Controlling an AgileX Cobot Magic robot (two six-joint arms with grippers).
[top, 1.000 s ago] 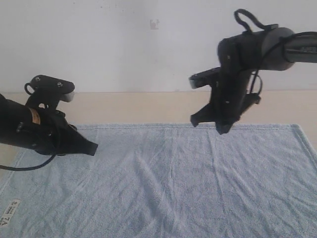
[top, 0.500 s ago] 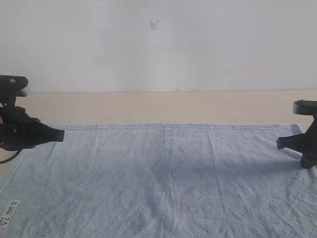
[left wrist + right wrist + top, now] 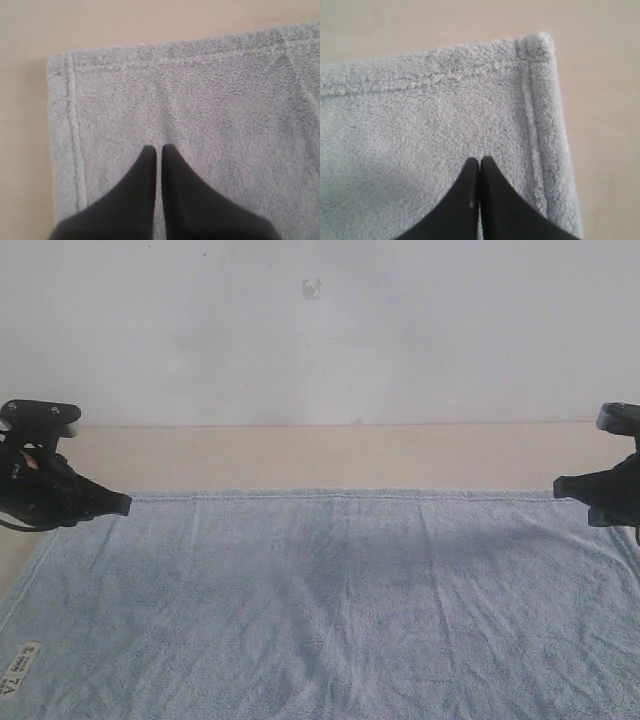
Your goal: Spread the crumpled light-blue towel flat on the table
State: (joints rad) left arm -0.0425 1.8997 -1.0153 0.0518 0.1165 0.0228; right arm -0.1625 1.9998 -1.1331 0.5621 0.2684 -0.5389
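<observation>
Nearest the camera, the towel (image 3: 340, 610) fills the lower part of the exterior view. A small white label (image 3: 20, 680) sits at its near left corner, and its near edge is cut off by the frame, so how that side lies cannot be told. What does show looks flat, with only faint creases in the pile. Its long axis runs left to right across the desk (image 3: 330, 455). Further back, the far hem (image 3: 340, 494) lies in a straight line, and each end of that line has a claw at it. The left claw (image 3: 120, 504) is at the far left corner, its tip pointing inward along the hem. The right claw (image 3: 562, 485) is at the far right corner, pointing inward from the other side. Both wrist views show the fingers pressed together with nothing between them, tips over the terry just inside the corner seams. Whether they touch the cloth cannot be told. Each arm is plainly the nearer one to its own corner, so I judge any last tug would run outward along the long axis, away from the middle. Beyond the hem is a bare strip of desk, then the pale wall (image 3: 320, 330).
</observation>
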